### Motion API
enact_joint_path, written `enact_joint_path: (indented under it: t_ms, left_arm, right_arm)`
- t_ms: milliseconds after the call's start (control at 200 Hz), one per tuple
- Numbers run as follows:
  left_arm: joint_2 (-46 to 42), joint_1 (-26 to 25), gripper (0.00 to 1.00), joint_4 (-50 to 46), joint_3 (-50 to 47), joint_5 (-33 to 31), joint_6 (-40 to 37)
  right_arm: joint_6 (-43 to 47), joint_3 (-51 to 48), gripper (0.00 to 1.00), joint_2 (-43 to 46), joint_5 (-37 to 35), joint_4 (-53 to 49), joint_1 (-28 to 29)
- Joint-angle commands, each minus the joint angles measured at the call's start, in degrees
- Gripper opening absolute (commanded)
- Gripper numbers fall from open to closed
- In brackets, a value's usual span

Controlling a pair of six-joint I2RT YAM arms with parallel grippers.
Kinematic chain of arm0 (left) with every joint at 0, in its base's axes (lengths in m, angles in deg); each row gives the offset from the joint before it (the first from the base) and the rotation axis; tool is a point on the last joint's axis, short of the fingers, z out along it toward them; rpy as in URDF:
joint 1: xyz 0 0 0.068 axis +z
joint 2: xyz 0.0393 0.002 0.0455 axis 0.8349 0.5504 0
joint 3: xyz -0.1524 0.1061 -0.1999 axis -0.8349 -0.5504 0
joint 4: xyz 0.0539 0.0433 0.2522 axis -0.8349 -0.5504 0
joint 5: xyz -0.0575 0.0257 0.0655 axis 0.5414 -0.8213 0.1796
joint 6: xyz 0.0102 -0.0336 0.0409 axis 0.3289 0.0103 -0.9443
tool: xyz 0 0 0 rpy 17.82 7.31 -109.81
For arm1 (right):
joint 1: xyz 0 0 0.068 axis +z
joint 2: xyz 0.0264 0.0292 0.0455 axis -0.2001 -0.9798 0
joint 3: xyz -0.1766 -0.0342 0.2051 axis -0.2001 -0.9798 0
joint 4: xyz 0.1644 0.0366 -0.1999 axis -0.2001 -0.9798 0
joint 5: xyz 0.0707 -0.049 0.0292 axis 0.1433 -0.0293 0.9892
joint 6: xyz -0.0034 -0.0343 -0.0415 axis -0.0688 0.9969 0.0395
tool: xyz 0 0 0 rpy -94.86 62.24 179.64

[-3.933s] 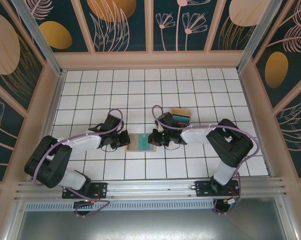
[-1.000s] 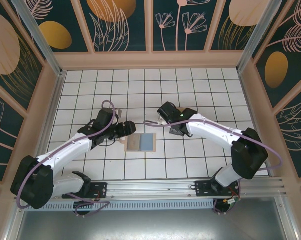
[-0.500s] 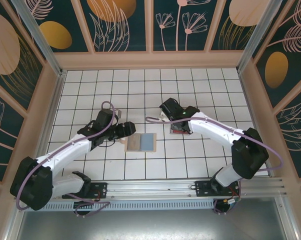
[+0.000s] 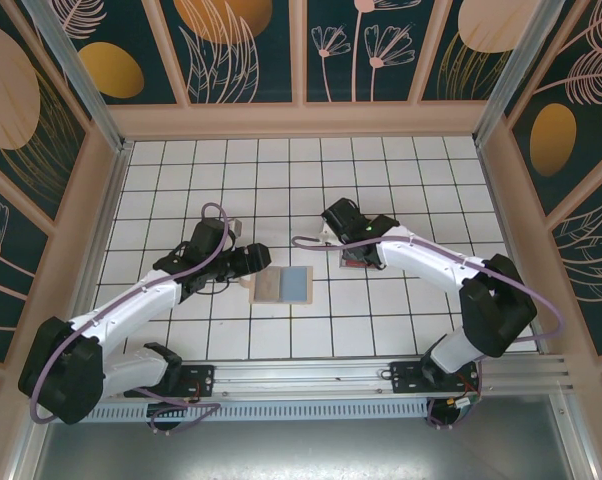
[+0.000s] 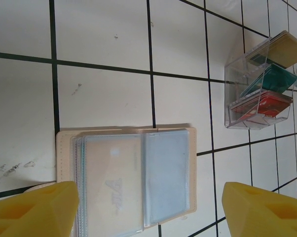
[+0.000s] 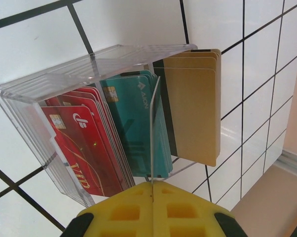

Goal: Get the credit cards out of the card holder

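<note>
Tiled table (image 4: 401, 180): white tiles with dark grout; carries everything listed below.
Left gripper (image 5: 148, 208): released, its yellow fingertips (image 5: 32, 207) spread wide with nothing between them. It hovers above the left edge of the card holder. In the left wrist view one fingertip overlaps the holder's corner, without touching it. From above it (image 4: 259, 262) sits just left of the holder.
Right gripper (image 6: 153, 207): clenched, the two yellow fingers pressed together and gripping a thin card, seen edge-on. The tips are right at the near edge of the clear rack. Contact cannot be told.
Clear rack (image 6: 35, 94): transparent, three compartments side by side. It stands well apart from the card holder, further back on the table and to its right (image 5: 235, 79).
Rack contents: red cards (image 6: 82, 148) in one end slot, teal cards (image 6: 133, 123) in the middle, gold cards (image 6: 193, 108) in the other end slot, all leaning on edge.
Card holder (image 5: 126, 182): tan, lying open and flat on the tiles near the table's middle (image 4: 281, 285), clear sleeves facing up.
Holder contents: a light blue card (image 5: 167, 170) in the right-hand sleeve. The left-hand sleeves show a pale panel with a faint mark; card or lining cannot be told.
Obstructions: none between the left gripper and the holder.
</note>
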Motion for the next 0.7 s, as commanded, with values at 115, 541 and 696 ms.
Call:
enact_joint_path:
  t_ms: [115, 541, 696]
  left_arm:
    - [-0.6, 0.0, 0.77, 0.7, -0.7, -0.3, 0.0]
    - [-0.2, 0.0, 0.77, 1.0, -0.4, -0.7, 0.1]
    - [0.5, 0.0, 0.77, 1.6, -0.4, -0.2, 0.4]
  right_arm:
    - [-0.1, -1.2, 0.0, -2.0, 2.4, 1.0, -0.2]
    - [-2.0, 2.1, 0.0, 1.5, -0.5, -2.3, 0.3]
    - [-3.1, 4.2, 0.0, 2.2, 0.2, -5.0, 1.0]
